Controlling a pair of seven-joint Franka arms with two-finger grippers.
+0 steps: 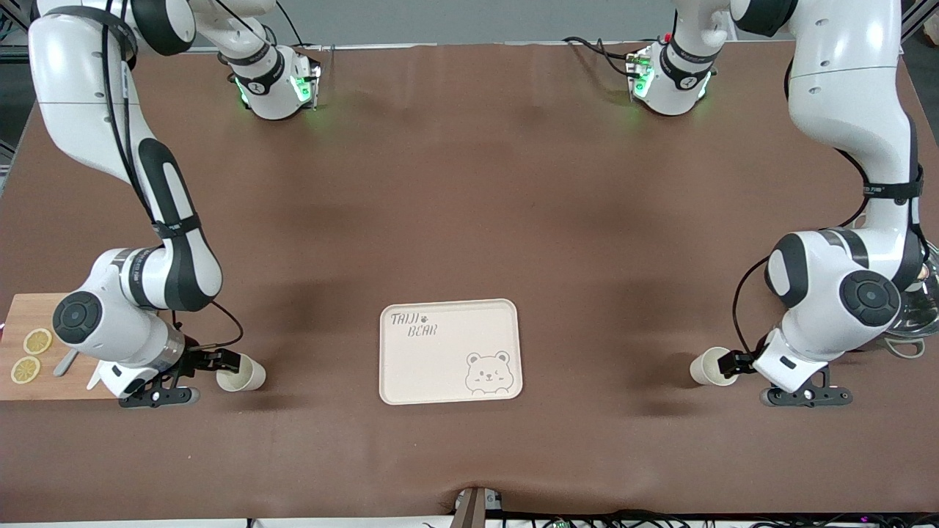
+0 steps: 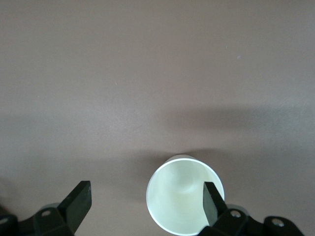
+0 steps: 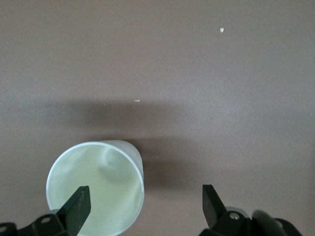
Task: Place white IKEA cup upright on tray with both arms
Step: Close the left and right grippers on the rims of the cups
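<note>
2 white cups stand upright. Left gripper (image 2: 147,199) is wide open w/ 1 finger above its cup (image 2: 183,195). Right gripper (image 3: 146,202) is open too, 1 finger above the other cup (image 3: 96,187). Tray (image 1: 449,350) sits between them, well apart.

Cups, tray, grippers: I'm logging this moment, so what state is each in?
Cup near left gripper: upright, one finger above it.
Cup near right gripper: upright, one finger above it.
Tray: flat, empty.
Left gripper: open.
Right gripper: open.
</note>
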